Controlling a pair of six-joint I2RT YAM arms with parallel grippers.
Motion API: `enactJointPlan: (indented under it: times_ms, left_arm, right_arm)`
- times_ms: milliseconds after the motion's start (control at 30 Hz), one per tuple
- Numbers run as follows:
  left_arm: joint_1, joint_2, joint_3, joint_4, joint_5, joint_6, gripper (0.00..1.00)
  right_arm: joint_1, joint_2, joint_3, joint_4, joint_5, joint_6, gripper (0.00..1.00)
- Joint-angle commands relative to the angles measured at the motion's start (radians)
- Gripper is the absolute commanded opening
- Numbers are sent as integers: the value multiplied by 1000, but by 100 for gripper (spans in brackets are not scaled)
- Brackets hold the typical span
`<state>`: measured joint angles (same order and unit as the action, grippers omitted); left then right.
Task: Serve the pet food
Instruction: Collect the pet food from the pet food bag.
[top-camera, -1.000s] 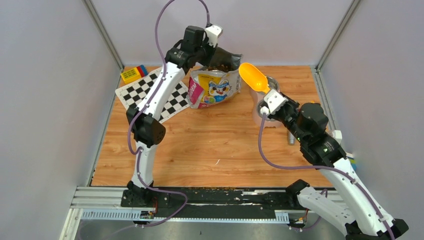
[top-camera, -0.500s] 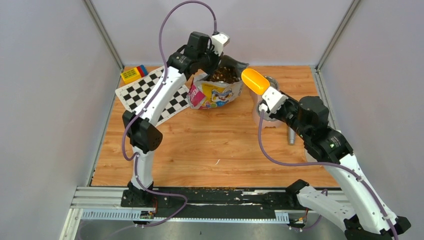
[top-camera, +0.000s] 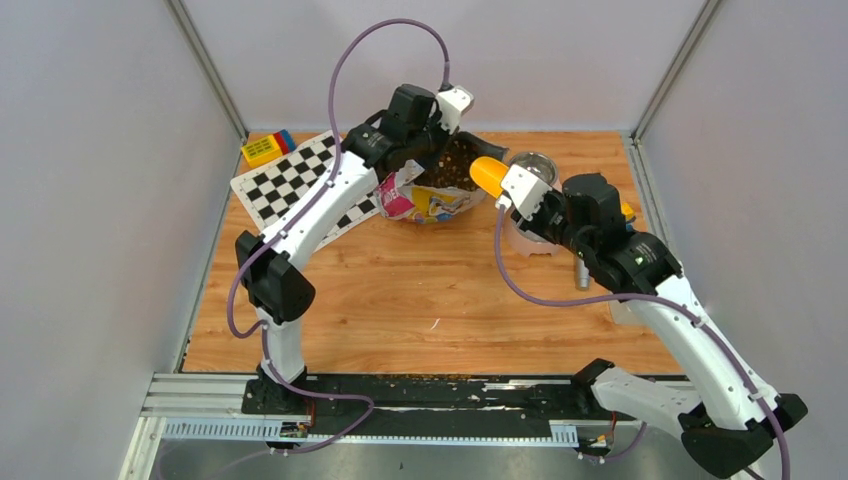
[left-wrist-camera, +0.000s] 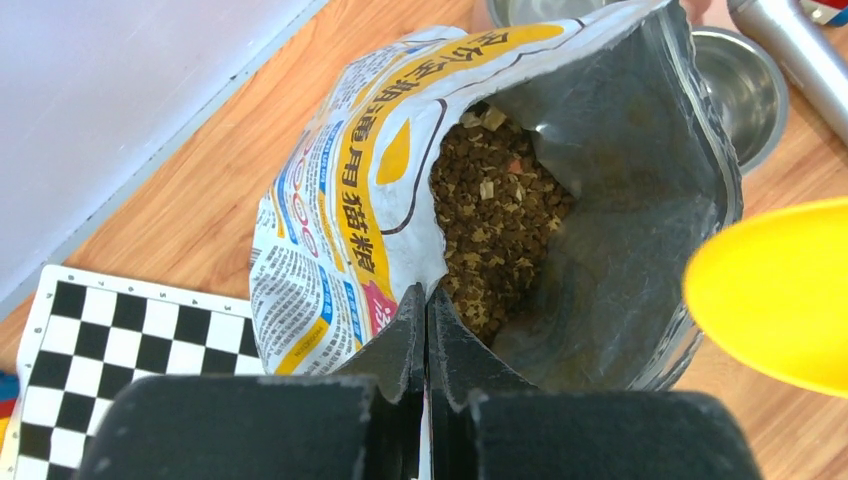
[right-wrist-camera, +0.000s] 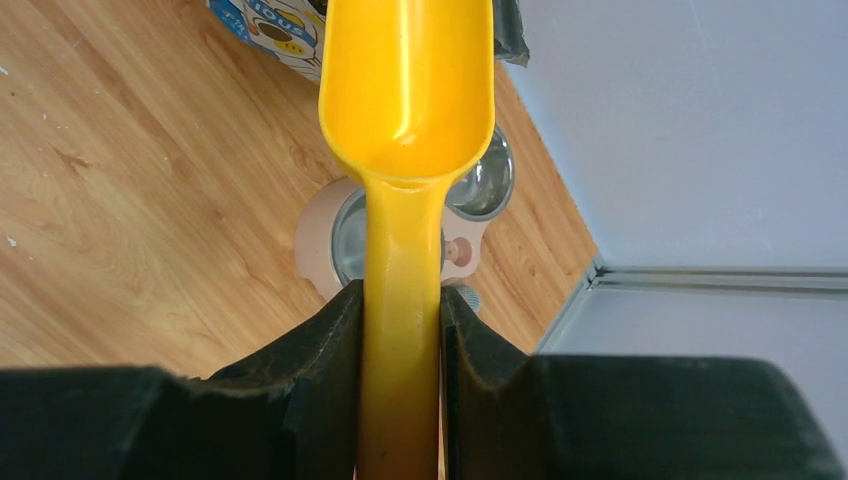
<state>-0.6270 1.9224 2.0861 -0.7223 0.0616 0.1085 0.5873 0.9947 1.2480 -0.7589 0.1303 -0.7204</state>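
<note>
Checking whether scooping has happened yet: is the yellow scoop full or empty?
Empty: the right wrist view shows the yellow scoop with a bare inner bowl, nothing in it.

A robotics lab test cell is indicated: a calibration checkerboard (left-wrist-camera: 130, 350) is seen left of the left gripper's fingers (left-wrist-camera: 400, 345), plain wall panels (left-wrist-camera: 120, 80) are set beyond them, and a mounting rail (top-camera: 400, 395) is bolted nearer.

Yellow scoop (top-camera: 487, 176) points at the opened bag (top-camera: 432, 203) beside the checkerboard (top-camera: 290, 185).

Pet food (left-wrist-camera: 495, 215): brown kibble heap (inside bag (left-wrist-camera: 340, 200)).
</note>
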Motion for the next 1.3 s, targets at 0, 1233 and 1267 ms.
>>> enactJointPlan:
  times_ms: [0,1233,1267]
  left_arm:
    - [-49,-70,-54,63,-170,-20,0]
    - [-156,-135,-94,73,-315,-63,0]
    - [-160,-138,-100,71,-311,-64,0]
  right_arm:
    - [12,29,79,-49,19,95,0]
    - [55,169,106,-127,106,172,0]
    - [57,167,95,-130,113,167,0]
